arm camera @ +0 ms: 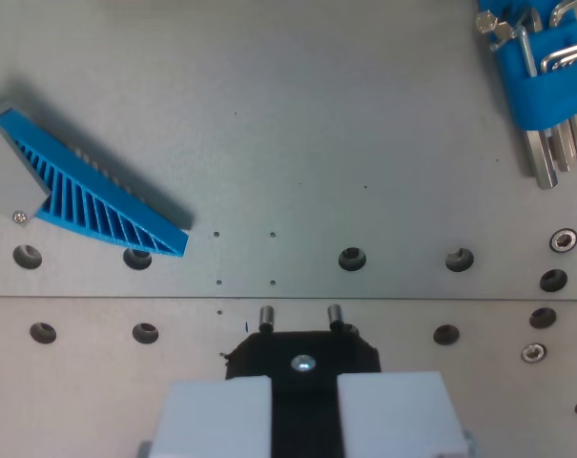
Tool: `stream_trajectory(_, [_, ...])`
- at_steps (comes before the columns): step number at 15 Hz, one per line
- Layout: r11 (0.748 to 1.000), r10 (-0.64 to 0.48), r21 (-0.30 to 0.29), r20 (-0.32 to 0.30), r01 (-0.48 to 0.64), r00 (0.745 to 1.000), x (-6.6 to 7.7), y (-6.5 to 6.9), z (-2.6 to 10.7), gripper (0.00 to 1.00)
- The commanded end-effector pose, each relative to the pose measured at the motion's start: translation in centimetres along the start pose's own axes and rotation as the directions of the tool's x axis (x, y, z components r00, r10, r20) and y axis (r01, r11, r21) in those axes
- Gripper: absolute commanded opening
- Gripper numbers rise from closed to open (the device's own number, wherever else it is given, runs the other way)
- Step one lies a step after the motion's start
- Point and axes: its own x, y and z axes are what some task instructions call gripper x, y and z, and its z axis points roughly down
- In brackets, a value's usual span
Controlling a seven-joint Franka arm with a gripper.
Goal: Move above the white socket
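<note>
At the bottom of the wrist view my gripper shows two pale fingers. They are shut on a black plug with two short metal pins pointing toward the top of the picture and a screw head in its middle. The plug hangs over a grey metal plate. No white socket is visible in this view.
A blue ribbed wedge on a grey bracket lies at the wrist view's left. A blue holder of hex keys sits at the top right. Rows of bolt holes and a seam cross the plate.
</note>
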Motion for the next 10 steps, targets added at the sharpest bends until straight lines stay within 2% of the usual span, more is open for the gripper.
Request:
stream_trajectory(1, [1.000,0.000,0.000,0.000,0.000,1.000,-0.01,0.01,0.00,0.00])
stream_trajectory(10, [1.000,-0.013,0.001,0.000,0.013,1.000,0.14,-0.10,0.20,0.00])
